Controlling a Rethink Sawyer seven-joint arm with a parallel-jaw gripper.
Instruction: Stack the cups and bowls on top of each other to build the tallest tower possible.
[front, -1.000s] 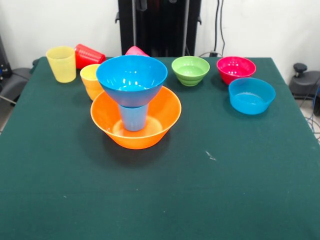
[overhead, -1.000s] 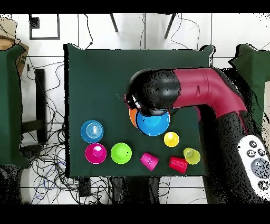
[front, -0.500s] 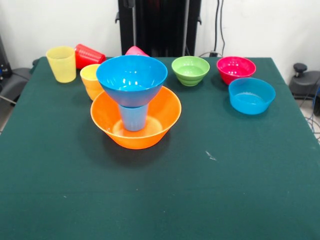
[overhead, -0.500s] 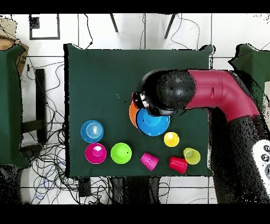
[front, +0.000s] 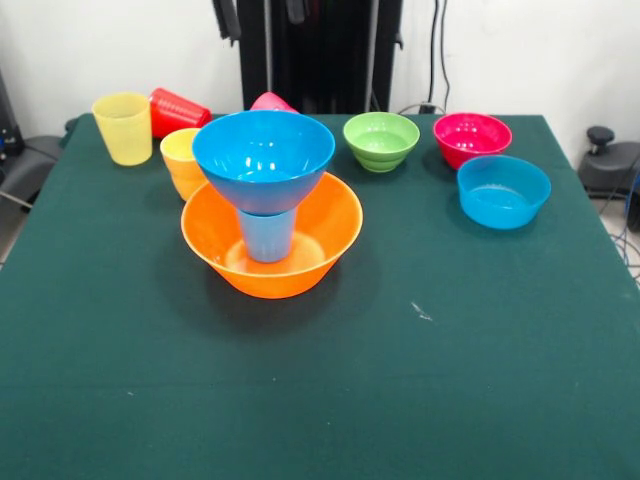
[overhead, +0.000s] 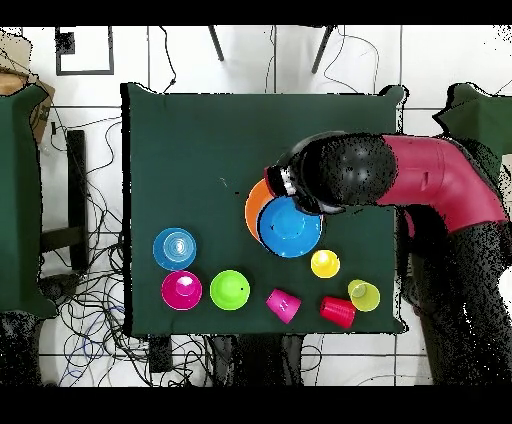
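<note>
Three pieces make the tower so far: the large orange bowl stands on the green surface, the light blue cup stands upright inside it (its narrower base is on the bowl's floor), and the large blue bowl sits upright on top of the cup, glossy and wide open to above. In the overhead view the blue bowl covers most of the orange one, so only an orange crescent shows at one side.

The orange cup stands upright just behind the tower, near the yellow cup, which is also upright and half transparent. The red cup lies on its side beside the yellow one, and the pink cup shows only its top behind the blue bowl; in the overhead view it lies tipped over.

The green bowl, the magenta bowl and the small blue bowl stand upright and apart from each other at the other side of the surface, well apart from the tower.

The red and black arm reaches over the surface beside the tower in the overhead view. The gripper is under the arm's dark head there, and its fingers are apart.
</note>
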